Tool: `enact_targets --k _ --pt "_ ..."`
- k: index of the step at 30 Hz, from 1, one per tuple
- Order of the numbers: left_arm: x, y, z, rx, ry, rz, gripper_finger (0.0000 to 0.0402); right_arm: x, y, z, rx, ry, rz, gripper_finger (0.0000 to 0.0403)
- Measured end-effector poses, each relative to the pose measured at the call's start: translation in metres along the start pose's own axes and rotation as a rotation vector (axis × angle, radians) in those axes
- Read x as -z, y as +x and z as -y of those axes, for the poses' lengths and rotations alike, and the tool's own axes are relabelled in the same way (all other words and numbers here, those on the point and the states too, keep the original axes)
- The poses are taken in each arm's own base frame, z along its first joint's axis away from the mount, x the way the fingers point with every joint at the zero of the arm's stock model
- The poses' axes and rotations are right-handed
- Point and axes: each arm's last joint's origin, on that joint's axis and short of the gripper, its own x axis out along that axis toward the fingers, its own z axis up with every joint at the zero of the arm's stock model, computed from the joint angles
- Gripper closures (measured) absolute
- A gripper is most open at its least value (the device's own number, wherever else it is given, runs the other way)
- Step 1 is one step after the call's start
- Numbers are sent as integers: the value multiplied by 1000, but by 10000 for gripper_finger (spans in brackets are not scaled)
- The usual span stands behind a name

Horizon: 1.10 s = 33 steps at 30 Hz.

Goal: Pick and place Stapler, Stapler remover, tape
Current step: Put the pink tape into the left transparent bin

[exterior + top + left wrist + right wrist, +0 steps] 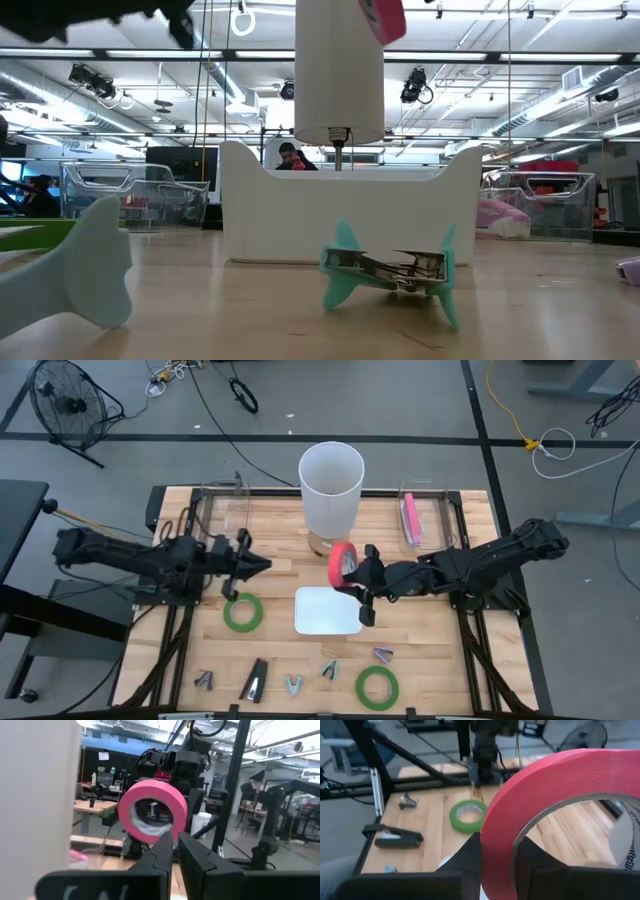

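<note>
My right gripper [358, 582] is shut on a red tape roll [342, 565], held in the air between the tall white lampshade [330, 485] and the white tray [327, 610]. My left gripper [262, 565] is shut and empty, level, pointing toward the roll from the table's left. A green tape roll [243, 612] lies flat below it, and another [376, 685] lies near the front edge. A black stapler [257, 680] and several staple removers [293, 685] lie along the front. My right gripper pinches the roll's band [496, 862] between its two fingers, one finger [532, 857] inside the hole and one [467, 855] outside. The fingers come about level from the table's right. The roll stands on edge, lifted clear of the table.
Clear bins stand at the back corners; the right one holds a pink object [410, 520]. In the low view a teal staple remover [390, 270] lies in front of the white tray [340, 215]. Bare wood lies left of the tray.
</note>
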Motion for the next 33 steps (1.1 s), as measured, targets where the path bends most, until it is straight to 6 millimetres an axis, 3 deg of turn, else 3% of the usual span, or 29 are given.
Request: enact_targets --k 8,16,24,33 --pt "-22 84 13 -6 -14 -41 271 -1 -5 -8 18 -67 28 342" --pt "-13 141 15 -55 -36 -178 188 5 -8 -11 73 -121 -6 342" --pt "-13 152 13 -71 -27 -197 141 8 -10 -12 107 -130 -36 342" --pt "-14 152 17 -17 -75 -197 136 6 -11 -13 104 -139 -12 342"
